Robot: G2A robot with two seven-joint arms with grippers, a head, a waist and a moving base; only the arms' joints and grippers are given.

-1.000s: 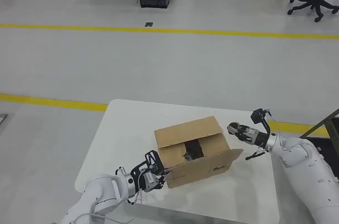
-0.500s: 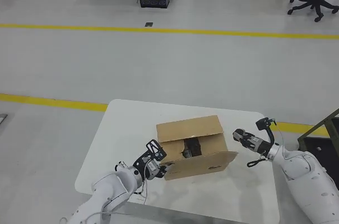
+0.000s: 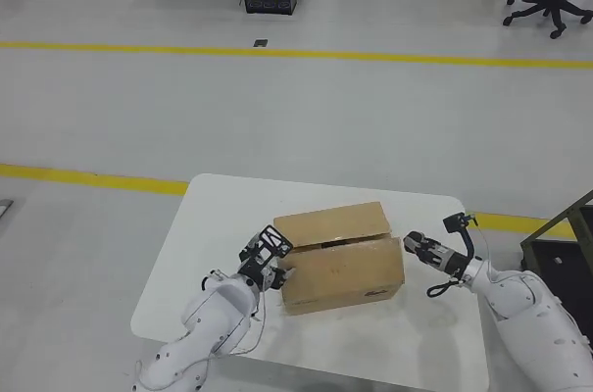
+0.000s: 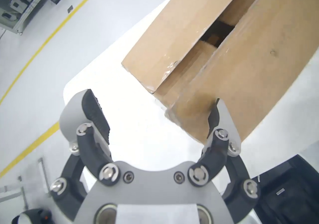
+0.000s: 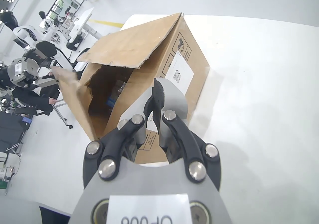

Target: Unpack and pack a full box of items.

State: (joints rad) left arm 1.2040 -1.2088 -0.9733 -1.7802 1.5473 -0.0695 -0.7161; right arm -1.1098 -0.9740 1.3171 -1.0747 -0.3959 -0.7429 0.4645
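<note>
A brown cardboard box (image 3: 340, 257) stands in the middle of the white table (image 3: 208, 235). Its two long top flaps nearly meet, leaving a narrow slit. My left gripper (image 3: 267, 250) is at the box's left end, open; in the left wrist view one fingertip (image 4: 215, 116) touches the corner of the near flap (image 4: 249, 72). My right gripper (image 3: 414, 245) is at the box's right end, shut, its tips (image 5: 155, 96) against the end flap. Dark items (image 5: 114, 95) show inside the box (image 5: 129, 45) through the gap at that end.
Bare table lies in front of the box and to its left. The table's right edge is close behind my right arm, with a dark frame (image 3: 570, 235) beyond it on the floor.
The near long flap, which hung outward, has swung up over the box's top. My left gripper moved with it along the left end. My right gripper came in to the right end.
</note>
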